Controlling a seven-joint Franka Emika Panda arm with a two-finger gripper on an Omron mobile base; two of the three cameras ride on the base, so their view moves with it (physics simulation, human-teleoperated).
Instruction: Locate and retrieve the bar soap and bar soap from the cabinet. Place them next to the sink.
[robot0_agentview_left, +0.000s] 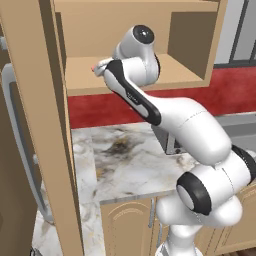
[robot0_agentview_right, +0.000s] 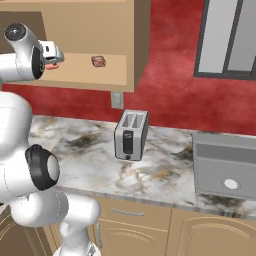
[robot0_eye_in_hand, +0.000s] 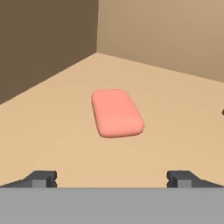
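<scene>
A flat salmon-pink bar soap (robot0_eye_in_hand: 116, 113) lies on the cabinet shelf (robot0_eye_in_hand: 52, 122), a short way ahead of my gripper (robot0_eye_in_hand: 111, 179). The gripper is open, its two dark fingertips (robot0_eye_in_hand: 41, 178) spread wide and holding nothing. In the right base view the hand (robot0_agentview_right: 50, 52) hovers just over the pink bar soap (robot0_agentview_right: 53, 65) inside the tan cabinet (robot0_agentview_right: 135, 45). The mottled reddish-brown bar soap (robot0_agentview_right: 98, 61) sits further right on the same shelf. The grey sink (robot0_agentview_right: 220, 150) is set into the counter at the far right.
A silver two-slot toaster (robot0_agentview_right: 131, 134) stands on the marble counter (robot0_agentview_right: 85, 160) below the cabinet. The cabinet's side panel (robot0_agentview_left: 50, 125) rises at the left of the arm. The cabinet's back and side walls close in the shelf's corner (robot0_eye_in_hand: 97, 26).
</scene>
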